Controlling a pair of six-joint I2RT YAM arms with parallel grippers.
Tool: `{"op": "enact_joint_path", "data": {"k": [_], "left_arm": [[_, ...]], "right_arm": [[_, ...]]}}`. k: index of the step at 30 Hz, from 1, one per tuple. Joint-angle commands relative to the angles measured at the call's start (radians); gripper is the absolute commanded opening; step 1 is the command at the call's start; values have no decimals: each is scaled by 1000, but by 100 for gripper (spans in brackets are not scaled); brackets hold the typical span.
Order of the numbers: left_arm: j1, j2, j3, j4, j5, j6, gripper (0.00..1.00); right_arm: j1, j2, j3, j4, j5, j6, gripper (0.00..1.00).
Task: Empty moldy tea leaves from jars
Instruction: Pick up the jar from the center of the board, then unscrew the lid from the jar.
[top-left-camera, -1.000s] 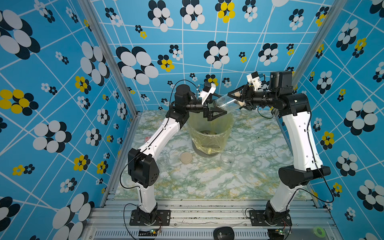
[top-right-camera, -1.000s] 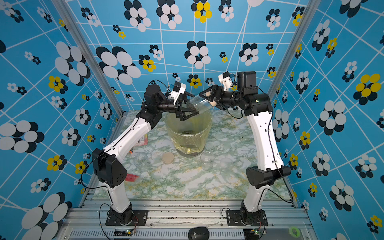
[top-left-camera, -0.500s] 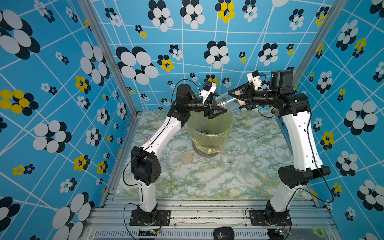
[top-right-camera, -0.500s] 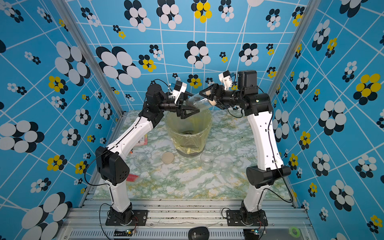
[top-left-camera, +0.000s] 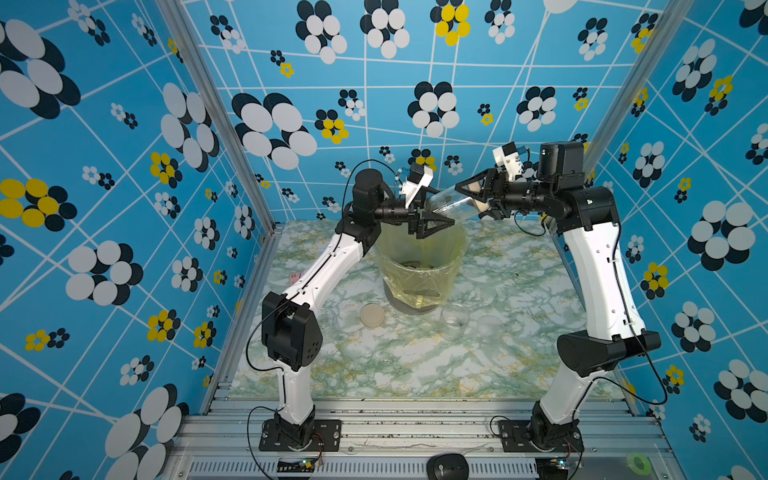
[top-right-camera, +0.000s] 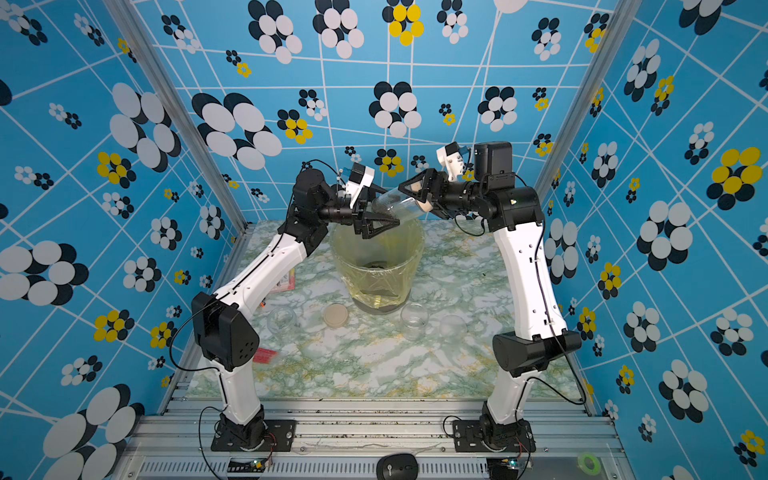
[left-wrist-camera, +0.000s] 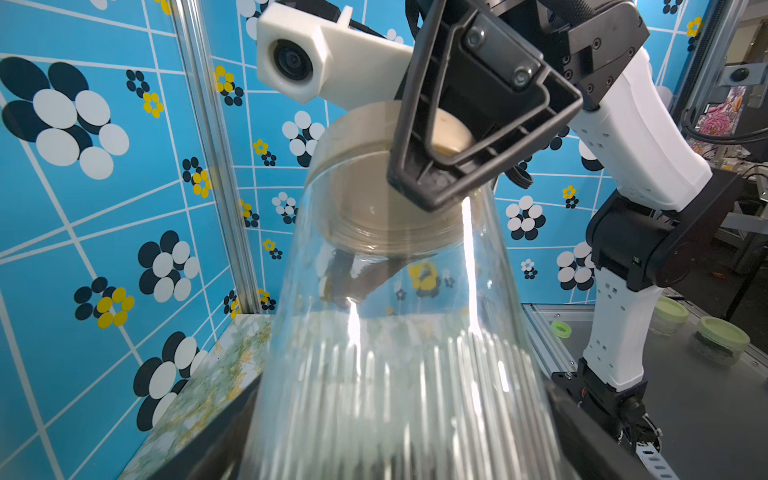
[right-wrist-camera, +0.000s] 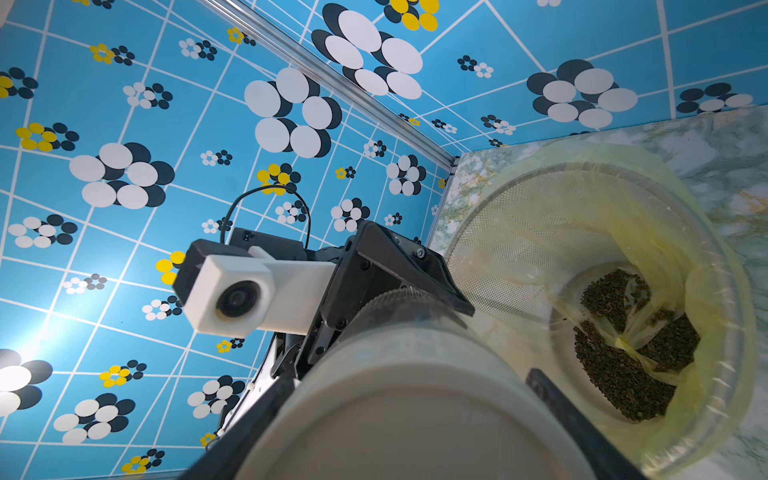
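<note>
Clear cylindrical jar (top-left-camera: 451, 203): above yellow-lined round bin (top-left-camera: 395, 257), for dumping.
Left gripper (top-left-camera: 441, 211): clamps its body.
Right gripper (top-left-camera: 473, 201): seemingly clamps flat beige lid (left-wrist-camera: 365, 137), for unscrewing.

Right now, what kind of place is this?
Most likely a robot test booth, not a home kitchen. A left arm and a right arm are bolted to aluminium rails, the walls are printed blue flower panels, and a clear jar is held over a bag-lined bin on a marble-look tabletop.
</note>
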Motion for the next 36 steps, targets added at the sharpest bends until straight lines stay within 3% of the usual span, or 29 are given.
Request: {"op": "enact_joint_path", "data": {"k": [1,6,16,22,26,36], "left_arm": [[-26,-61,-45,-30,-46,106,10],[-13,-126,-87,-44,-120,172,7],[6,-266,-249,18,-255,309,4],[-24,-404,-413,55,-476,554,4],[-26,-463,-511,156,-601,638,4],[-37,-504,-596,238,-734,766,4]], "right_arm": [[10,-54,-63,121,-12,0,82],[9,-94,-136,196,-3,13,99],[-16,-173,-288,294,2,67,99],[-19,-250,-430,386,8,136,99],[-19,-291,-511,433,19,196,99],[6,-314,-540,489,48,242,99]]}}
